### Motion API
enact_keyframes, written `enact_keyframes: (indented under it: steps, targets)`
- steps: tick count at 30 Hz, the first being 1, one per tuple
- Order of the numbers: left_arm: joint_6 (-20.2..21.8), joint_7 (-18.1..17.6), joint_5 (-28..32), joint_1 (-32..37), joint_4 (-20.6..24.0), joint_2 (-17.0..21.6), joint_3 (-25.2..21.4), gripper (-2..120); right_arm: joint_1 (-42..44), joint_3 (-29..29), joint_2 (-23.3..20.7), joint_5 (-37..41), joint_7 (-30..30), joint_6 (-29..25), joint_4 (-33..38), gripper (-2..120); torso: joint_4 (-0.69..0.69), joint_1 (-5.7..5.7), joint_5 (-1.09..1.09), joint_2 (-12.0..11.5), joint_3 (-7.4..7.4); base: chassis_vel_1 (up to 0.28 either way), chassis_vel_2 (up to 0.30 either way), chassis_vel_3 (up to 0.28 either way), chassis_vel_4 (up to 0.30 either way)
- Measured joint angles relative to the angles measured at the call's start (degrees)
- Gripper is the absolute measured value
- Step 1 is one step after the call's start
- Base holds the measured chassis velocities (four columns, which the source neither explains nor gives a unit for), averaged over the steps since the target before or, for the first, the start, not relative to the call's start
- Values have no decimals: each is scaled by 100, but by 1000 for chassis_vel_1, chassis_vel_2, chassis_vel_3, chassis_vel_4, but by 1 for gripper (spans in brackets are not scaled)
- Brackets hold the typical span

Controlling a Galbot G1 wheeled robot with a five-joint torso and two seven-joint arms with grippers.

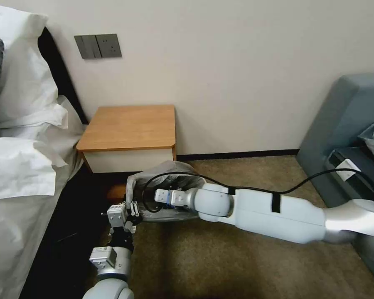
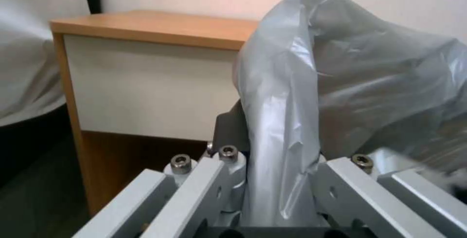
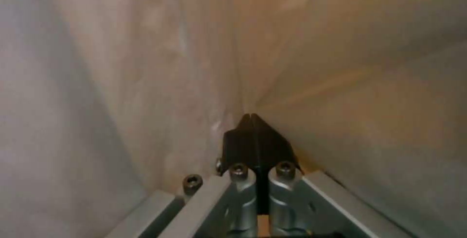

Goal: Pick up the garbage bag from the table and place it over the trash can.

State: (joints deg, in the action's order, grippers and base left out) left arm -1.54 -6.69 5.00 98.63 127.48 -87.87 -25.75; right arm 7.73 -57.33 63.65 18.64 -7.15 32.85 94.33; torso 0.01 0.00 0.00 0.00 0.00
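1. While the garbage bag (image 1: 164,176) sits draped over something low on the floor in front of the table (image 1: 129,126), both arms are working at its mouth; the trash can itself is hidden under the plastic, so I judge the bag is already over it and being seated.
2. From the left wrist view, the left hand (image 2: 272,179) grips a fold of the silvery film (image 2: 350,84) between its pads, at the bag's side nearest the bed.
3. From the right wrist view, the right hand (image 3: 254,121) is inside the bag, its dark fingertips pressed together; whether they pinch plastic I cannot tell.
4. To do this step well, I would keep the left pinch firm and low so the rim stays hooked, and let the right hand push the film outward and down slowly, since thin plastic tears or slips easily.
5. Watch the black cable (image 1: 253,189) along the right arm; it could snag the bag's edge.
6. The tabletop is bare wood; brown carpet (image 1: 237,265) covers the floor, a bed with white linen (image 1: 25,166) stands to the left, a grey-blue sofa (image 1: 345,120) to the right, a switch plate (image 1: 98,46) on the wall.
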Motion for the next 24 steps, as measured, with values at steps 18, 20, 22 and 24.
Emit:
enact_keyframes:
  steps: [18, 20, 22, 24]
  targets:
    - [462, -319, 820, -152, -318, 23, -66, 7, 1427, 1677, -1668, 48, -4, -241, 2238, 0, -1, 0, 3, 0, -1, 0, 0, 0, 0]
    - [639, -407, 1018, -162, -307, 27, -64, 7, 1711, 1950, -1886, 27, -28, -335, 2433, 0, -2, 0, 2, 0, -1, 0, 0, 0, 0]
    - [998, -531, 1358, -160, -229, 48, -56, 6, 2206, 2549, -2214, -9, -10, -572, 2743, 0, -2, 0, 1, 0, -1, 0, 0, 0, 0]
    - [1280, -575, 1548, -149, -163, 68, -58, 6, 2657, 3143, -2326, -13, 79, -707, 2978, 0, -2, 0, -1, 0, -2, 0, 0, 0, 0]
